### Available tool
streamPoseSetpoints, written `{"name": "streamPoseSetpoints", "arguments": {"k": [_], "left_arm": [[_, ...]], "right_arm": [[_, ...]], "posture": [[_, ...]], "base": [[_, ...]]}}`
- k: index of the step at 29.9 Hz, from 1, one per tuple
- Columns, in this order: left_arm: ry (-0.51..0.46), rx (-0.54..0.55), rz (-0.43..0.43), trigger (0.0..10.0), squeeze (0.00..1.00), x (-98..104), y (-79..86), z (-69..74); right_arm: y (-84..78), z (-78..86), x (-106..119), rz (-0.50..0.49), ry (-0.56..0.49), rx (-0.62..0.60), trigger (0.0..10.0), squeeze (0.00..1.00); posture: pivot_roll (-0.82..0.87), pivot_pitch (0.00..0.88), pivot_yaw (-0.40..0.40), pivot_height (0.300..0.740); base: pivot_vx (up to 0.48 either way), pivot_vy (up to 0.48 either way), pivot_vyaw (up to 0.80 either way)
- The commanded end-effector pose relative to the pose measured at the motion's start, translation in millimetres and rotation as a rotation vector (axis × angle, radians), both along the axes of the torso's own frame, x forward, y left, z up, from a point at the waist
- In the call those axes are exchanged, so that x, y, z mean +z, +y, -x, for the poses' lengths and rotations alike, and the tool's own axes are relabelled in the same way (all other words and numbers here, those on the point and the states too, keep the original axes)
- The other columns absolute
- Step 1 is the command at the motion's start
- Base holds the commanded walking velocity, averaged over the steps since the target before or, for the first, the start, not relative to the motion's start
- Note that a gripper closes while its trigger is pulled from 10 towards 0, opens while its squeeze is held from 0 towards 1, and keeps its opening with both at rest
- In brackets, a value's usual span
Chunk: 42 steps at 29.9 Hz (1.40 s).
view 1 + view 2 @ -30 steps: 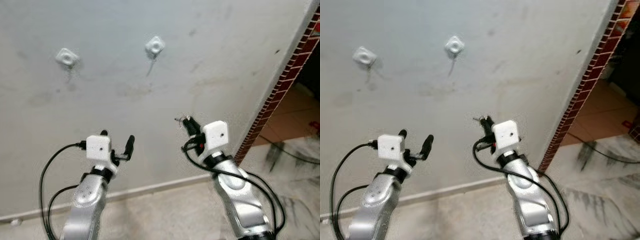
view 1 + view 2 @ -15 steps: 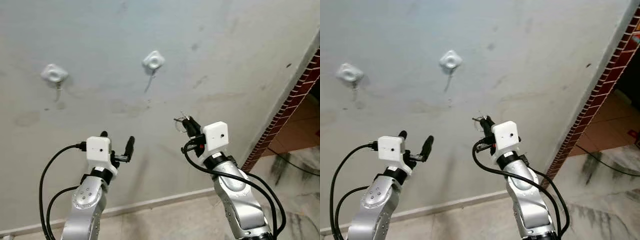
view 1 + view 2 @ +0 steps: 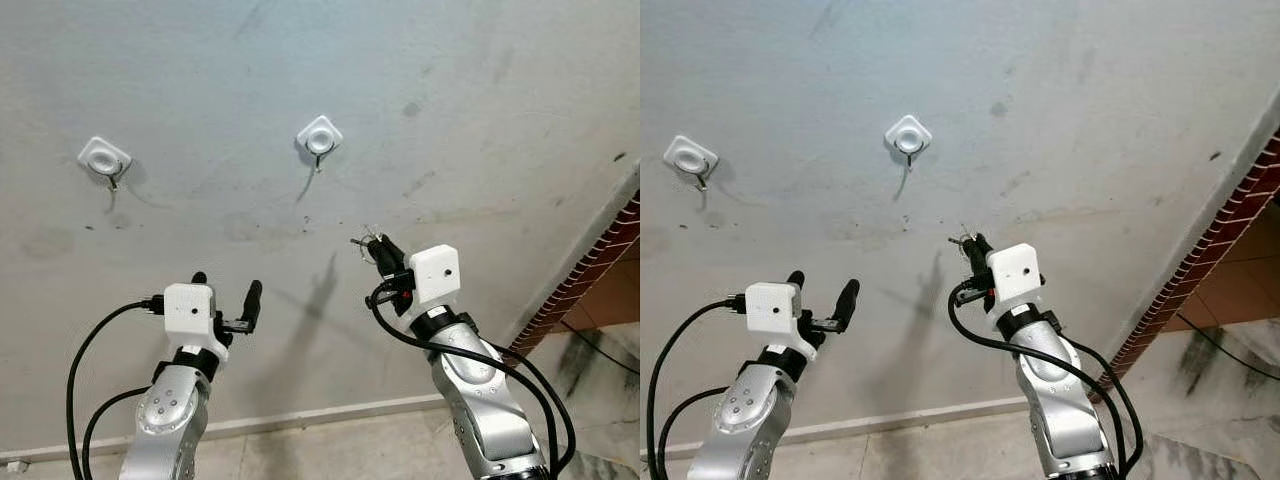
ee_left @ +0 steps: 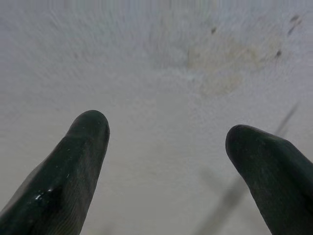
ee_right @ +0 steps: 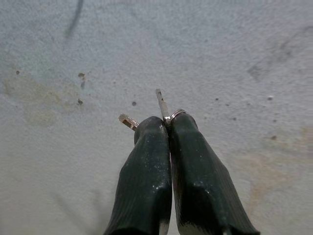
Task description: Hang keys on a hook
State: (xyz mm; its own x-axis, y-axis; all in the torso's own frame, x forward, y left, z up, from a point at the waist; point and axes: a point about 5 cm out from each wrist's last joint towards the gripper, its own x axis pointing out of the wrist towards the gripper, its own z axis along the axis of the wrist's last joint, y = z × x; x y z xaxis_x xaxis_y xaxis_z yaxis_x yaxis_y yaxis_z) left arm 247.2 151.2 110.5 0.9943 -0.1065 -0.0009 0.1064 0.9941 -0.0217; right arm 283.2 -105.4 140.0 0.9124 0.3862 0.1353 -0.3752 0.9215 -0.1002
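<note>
Item: keys [image 5: 164, 110], light, rigid, slippery metal; my right gripper [image 5: 168, 128] clenched on them, ring exposed. Left gripper [image 4: 166, 142] released. 2 hooks [image 3: 319, 137].

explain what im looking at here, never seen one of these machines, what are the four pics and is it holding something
This is a humanoid robot with two silver arms, each ending in a gripper of two long black fingers. The two wide pictures come from a stereo camera on its head, so they show the same scene: a stained grey wall with two white plastic wall hooks, the left hook and the right hook.

The other two pictures come from cameras on the wrists, looking along the fingers. The left gripper is open and holds nothing. The right gripper is shut on a small bunch of metal keys with a ring, raised below and to the right of the right hook. Nothing hangs on either hook yet.
</note>
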Motion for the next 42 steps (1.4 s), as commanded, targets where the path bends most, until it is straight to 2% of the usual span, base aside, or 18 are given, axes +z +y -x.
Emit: {"name": "streamPoseSetpoints", "arguments": {"k": [1, 5, 12, 22, 42], "left_arm": [[-0.028, 0.012, -0.036, 10.0, 0.0, 6.4, 3.3, 4.2], [-0.038, -0.008, -0.067, 10.0, 0.0, 8.3, 2.1, 11.4], [-0.035, -0.025, -0.051, 10.0, 0.0, 11.6, 2.8, 16.2], [-0.018, -0.016, -0.032, 10.0, 0.0, 12.4, 18.3, 14.0], [-0.019, -0.016, -0.03, 10.0, 0.0, 12.6, 18.7, 13.8]], "right_arm": [[0.4, -1.2, 1.1, -0.017, 0.001, 0.006, 10.0, 0.0], [10.1, -2.7, 2.3, -0.043, 0.003, 0.04, 10.0, 0.0], [22.4, -6.7, 12.5, -0.071, -0.019, 0.1, 10.0, 0.0], [28.0, -8.0, 26.5, -0.119, -0.034, 0.132, 10.0, 0.0], [28.1, -8.1, 26.8, -0.12, -0.034, 0.133, 10.0, 0.0]], "posture": [[0.07, 0.051, 0.026, 0.74], [0.08, 0.054, 0.022, 0.74], [0.12, 0.056, 0.019, 0.74], [0.13, 0.046, 0.016, 0.74], [0.13, 0.046, 0.016, 0.74]], "base": [[0.0, 0.0, 0.0], [0.0, 0.0, 0.0], [0.0, 0.0, 0.0], [0.0, 0.0, 0.0], [0.0, 0.0, 0.0]]}}
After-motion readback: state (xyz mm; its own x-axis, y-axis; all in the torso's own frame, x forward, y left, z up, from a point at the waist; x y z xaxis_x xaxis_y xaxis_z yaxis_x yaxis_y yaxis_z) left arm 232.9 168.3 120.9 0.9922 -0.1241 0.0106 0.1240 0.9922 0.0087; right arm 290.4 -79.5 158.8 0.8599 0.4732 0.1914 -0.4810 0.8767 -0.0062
